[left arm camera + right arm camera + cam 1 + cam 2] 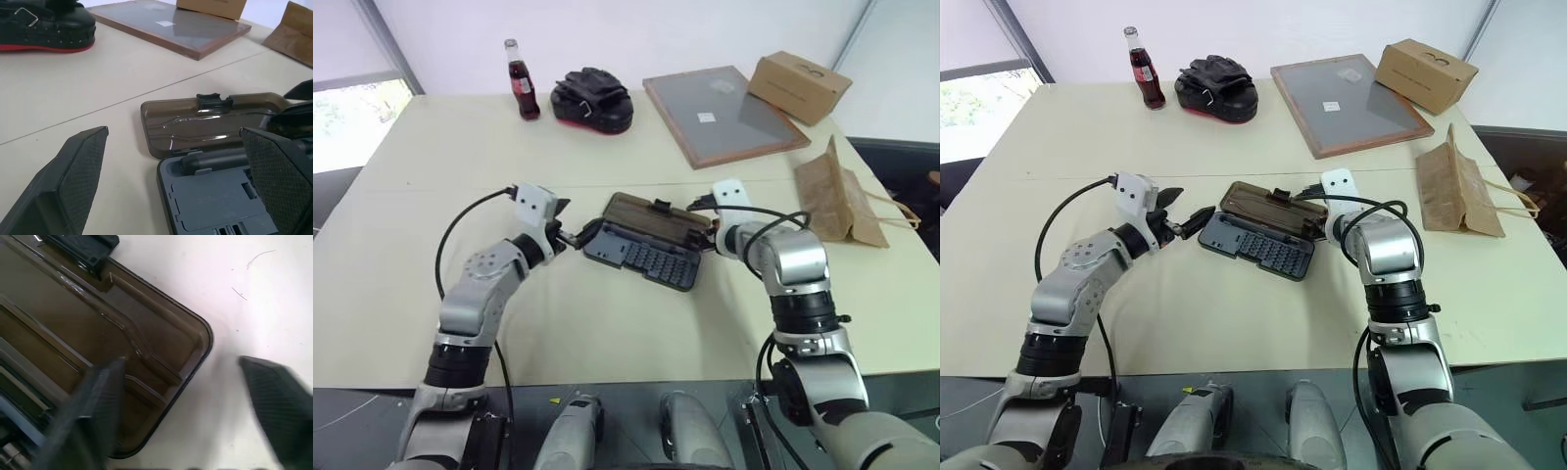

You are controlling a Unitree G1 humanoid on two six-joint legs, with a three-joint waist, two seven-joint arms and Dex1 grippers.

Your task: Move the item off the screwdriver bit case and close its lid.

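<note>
Pale cream desk (pixel 607 323) under a white wall, seen from above.

Right tool (pixel 186 406): fingers spread, straddling the rounded corner of the translucent smoky-brown hinged lid (pixel 651 212), one finger over the lid's inner face, the other over bare desk. Not yet clamped; contact with the lid cannot be told.

Left tool (pixel 1187 217): fingers spread wide, poised level at the opposite end of the oblong dark grey plastic screwdriver bit case (pixel 644 257), one finger just beside the case's end. No grip on anything.

Case: centre of desk, open, rows of bit slots exposed, lid laid back flat behind the tray with its black latch tab (pixel 214 102) at the far edge.

Flat creased brown kraft paper bag with twisted loop handles (pixel 837 196): on the desk well to the right of the case, fully clear of it.

Further out: framed grey board (pixel 722 113), brown cardboard box (pixel 799 86), black-and-red bundle (pixel 593 101), small cola bottle (pixel 522 82).

Status, as judged: removal step done. Remaining: swing lid over tray, press latch shut.
</note>
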